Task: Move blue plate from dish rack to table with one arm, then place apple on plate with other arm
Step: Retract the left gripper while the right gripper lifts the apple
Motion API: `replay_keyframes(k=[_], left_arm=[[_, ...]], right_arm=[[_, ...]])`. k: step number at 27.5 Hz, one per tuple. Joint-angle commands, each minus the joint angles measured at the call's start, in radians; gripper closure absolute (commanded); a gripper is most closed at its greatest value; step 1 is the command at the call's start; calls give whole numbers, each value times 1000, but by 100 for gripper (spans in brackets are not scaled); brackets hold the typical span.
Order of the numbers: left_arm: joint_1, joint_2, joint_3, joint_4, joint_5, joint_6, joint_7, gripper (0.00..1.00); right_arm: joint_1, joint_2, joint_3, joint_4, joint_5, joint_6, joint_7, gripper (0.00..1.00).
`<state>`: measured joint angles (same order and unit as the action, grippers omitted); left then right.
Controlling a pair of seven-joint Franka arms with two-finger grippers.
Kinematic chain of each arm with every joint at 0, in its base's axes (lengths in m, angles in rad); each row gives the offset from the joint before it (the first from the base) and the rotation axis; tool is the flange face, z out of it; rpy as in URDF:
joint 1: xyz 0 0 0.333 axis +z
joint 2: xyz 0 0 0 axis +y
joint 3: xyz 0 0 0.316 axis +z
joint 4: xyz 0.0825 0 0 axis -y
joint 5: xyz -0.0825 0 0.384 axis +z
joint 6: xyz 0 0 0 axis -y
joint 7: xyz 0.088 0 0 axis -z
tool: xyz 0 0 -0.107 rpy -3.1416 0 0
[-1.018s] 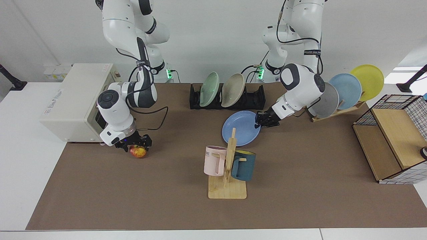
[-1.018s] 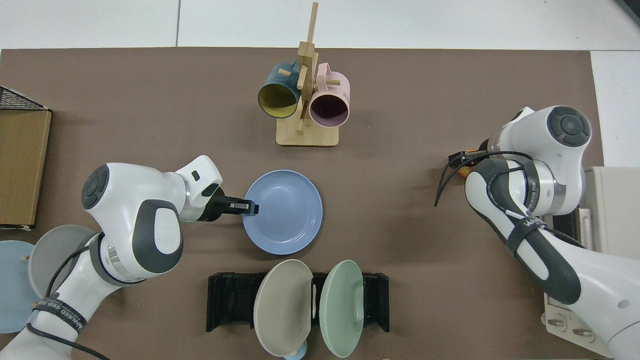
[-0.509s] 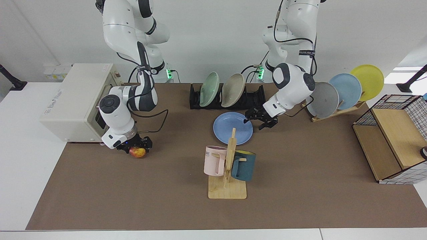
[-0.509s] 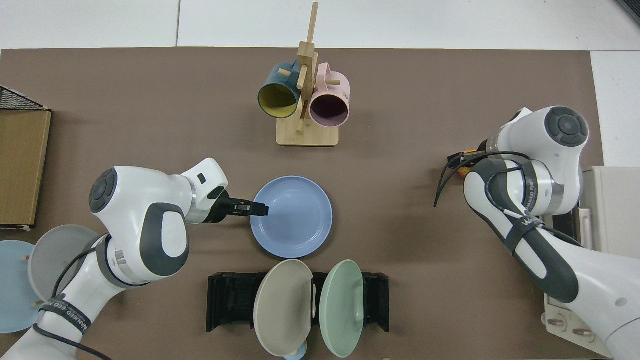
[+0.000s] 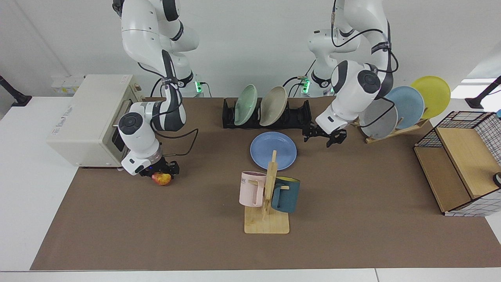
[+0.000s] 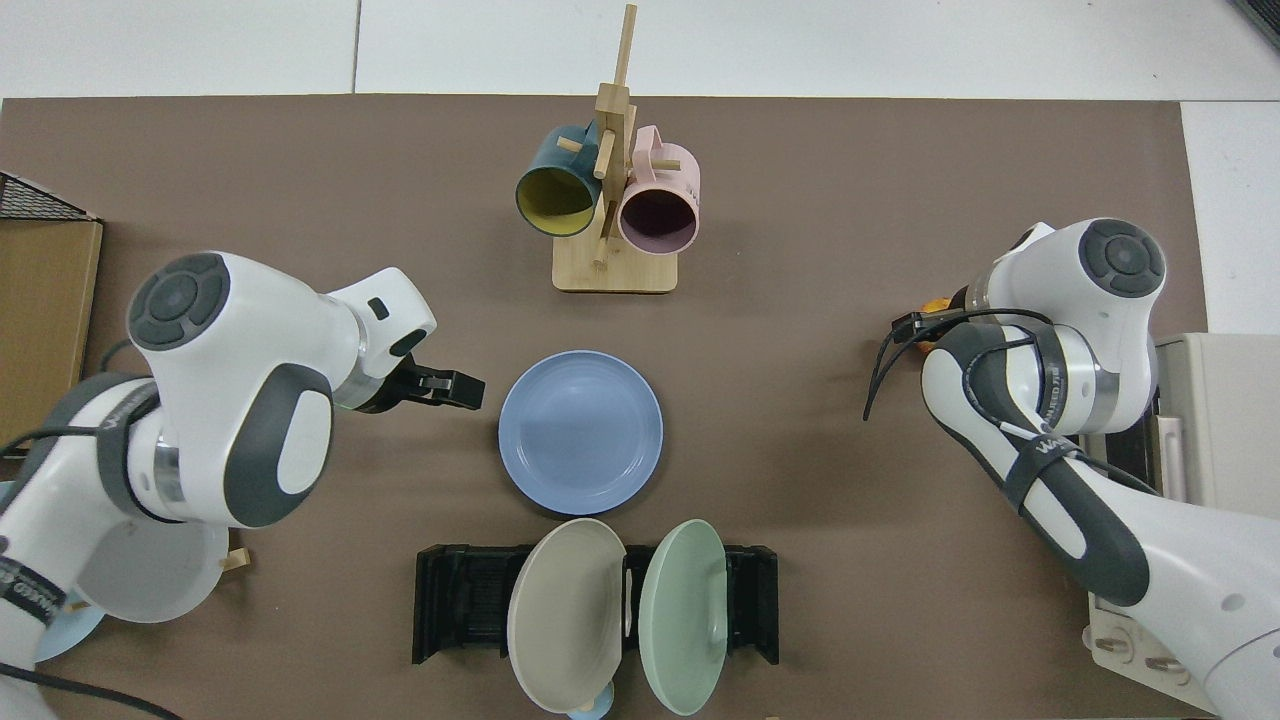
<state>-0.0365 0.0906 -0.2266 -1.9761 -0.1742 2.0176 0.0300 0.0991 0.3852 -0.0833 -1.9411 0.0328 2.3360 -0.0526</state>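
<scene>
The blue plate (image 5: 273, 150) (image 6: 580, 432) lies flat on the brown table (image 5: 352, 203), just in front of the black dish rack (image 5: 299, 115) (image 6: 455, 600). That rack holds a green and a beige plate. My left gripper (image 5: 324, 139) (image 6: 465, 388) hangs open and empty, a short way clear of the plate's rim and above the mat. The apple (image 5: 162, 179) rests on the mat beside the white appliance. My right gripper (image 5: 161, 170) sits low, right over the apple and covering its top. In the top view only a sliver of the apple (image 6: 935, 304) shows.
A wooden mug tree (image 5: 268, 196) with a pink and a teal mug stands close in front of the plate. A white appliance (image 5: 86, 117) flanks the right arm. A slanted stand holds grey, sky-blue (image 5: 407, 103) and yellow plates. A wire-and-wood shelf (image 5: 458, 164) sits at the side.
The left gripper set the blue plate flat on the mat, let go, and drew back and up from its rim. The right gripper sank a little lower over the apple.
</scene>
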Motion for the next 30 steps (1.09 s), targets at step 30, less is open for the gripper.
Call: replay_keyframes(k=[30], left_arm=[[6, -97, 56, 387, 176, -470, -25, 0]], right_arm=[[36, -235, 5, 77, -4, -353, 8, 100]])
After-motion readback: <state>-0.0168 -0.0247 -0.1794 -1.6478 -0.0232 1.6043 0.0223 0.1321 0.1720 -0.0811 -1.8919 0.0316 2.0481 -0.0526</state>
